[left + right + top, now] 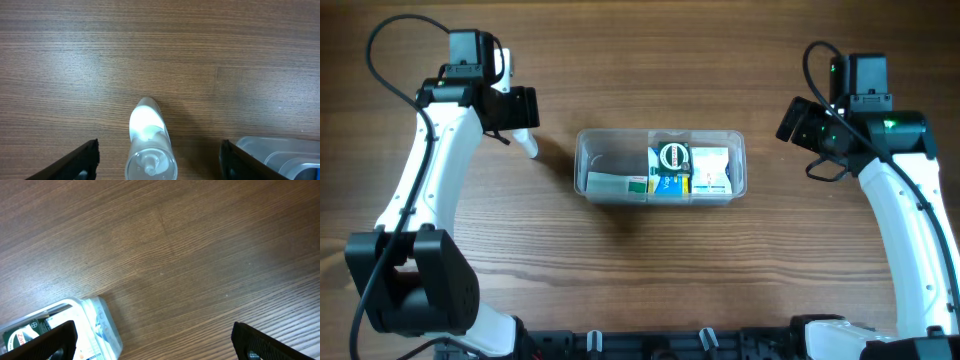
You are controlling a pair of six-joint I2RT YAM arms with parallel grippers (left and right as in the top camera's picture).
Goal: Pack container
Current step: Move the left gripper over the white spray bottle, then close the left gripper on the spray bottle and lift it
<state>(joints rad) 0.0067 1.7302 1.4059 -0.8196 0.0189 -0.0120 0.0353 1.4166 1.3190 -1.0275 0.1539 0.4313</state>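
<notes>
The clear plastic container (582, 160) sits mid-table. It holds a flat green-and-white box (615, 184), a blue box (668, 184), a dark green box with a round white label (672, 156) and a white box (712, 170). A small clear bottle (530, 145) stands on the table left of it. In the left wrist view my left gripper (159, 162) is wide open, with the bottle (150, 145) between the jaws and untouched, and the container's corner (280, 155) at right. My right gripper (155, 340) is open and empty, right of the container (102, 327). In the overhead view the left gripper (520, 125) and right gripper (798, 122) flank the container.
The wooden table top (650, 270) carries nothing else in view. Both arm bases stand at the front edge, at bottom left and bottom right.
</notes>
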